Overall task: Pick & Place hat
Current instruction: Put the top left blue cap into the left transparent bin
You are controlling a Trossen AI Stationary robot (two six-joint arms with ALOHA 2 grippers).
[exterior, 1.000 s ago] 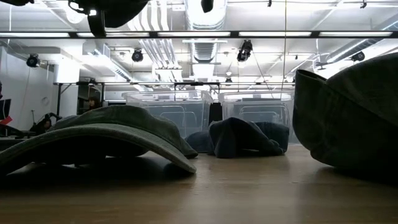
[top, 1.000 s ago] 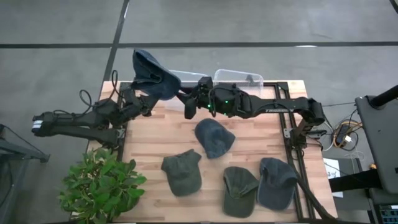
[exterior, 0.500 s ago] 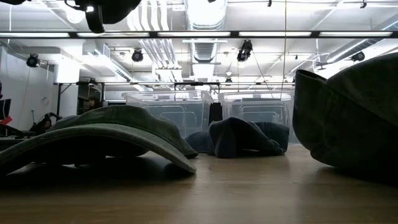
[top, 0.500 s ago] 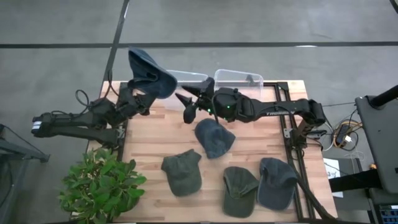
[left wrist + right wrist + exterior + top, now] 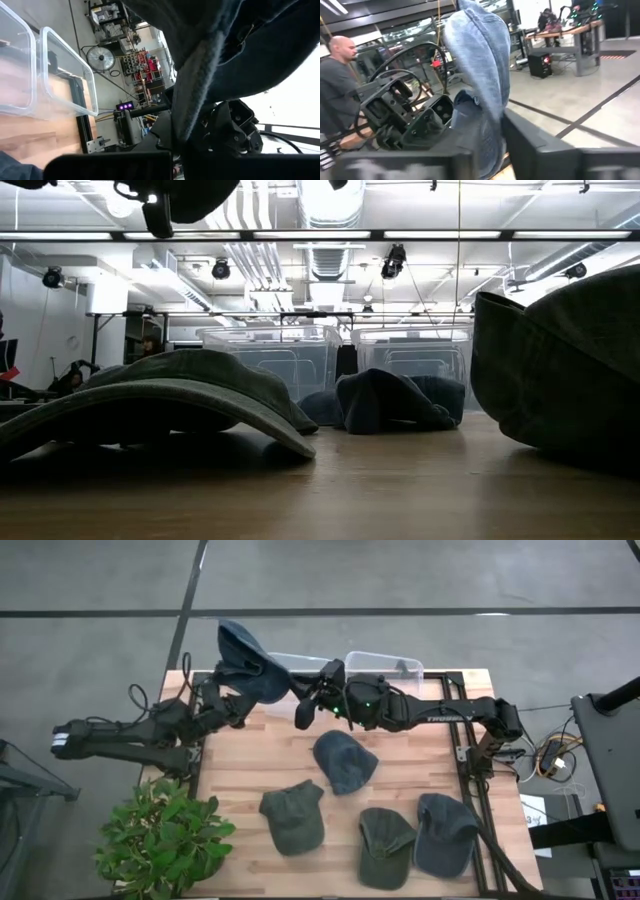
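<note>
Unlabelled blue hat [image 5: 245, 665] aloft between left claw [image 5: 232, 690] and right claw [image 5: 305, 700].

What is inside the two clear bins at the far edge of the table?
The right bin shows nothing inside. The left bin is partly covered by the raised blue hat and the right gripper, so that part cannot be seen.

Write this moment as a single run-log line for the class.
left gripper: shut on blue hat, raised at table's back edge | right gripper: at hat's brim | clear bins: behind | four hats on table
</note>
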